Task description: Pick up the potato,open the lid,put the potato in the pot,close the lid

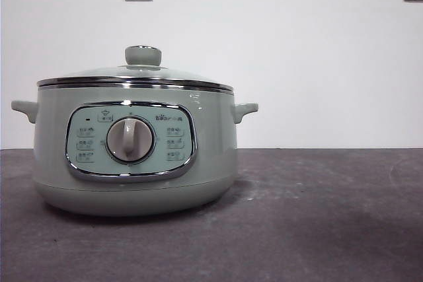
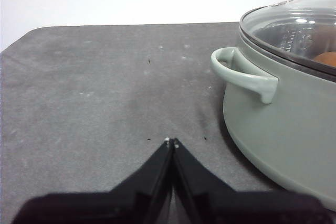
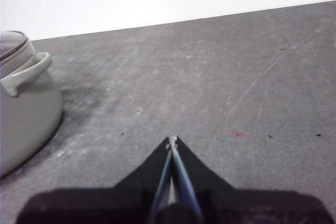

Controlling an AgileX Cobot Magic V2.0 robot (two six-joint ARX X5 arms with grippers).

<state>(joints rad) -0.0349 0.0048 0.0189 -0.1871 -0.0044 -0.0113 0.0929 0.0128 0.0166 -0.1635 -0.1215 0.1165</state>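
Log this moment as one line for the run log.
potato: inside pot | lid: on | left gripper: shut, empty | right gripper: shut, empty

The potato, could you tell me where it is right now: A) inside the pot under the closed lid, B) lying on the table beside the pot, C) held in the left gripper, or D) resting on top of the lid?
A: in the left wrist view the potato shows orange through the glass lid, which sits on the pot.
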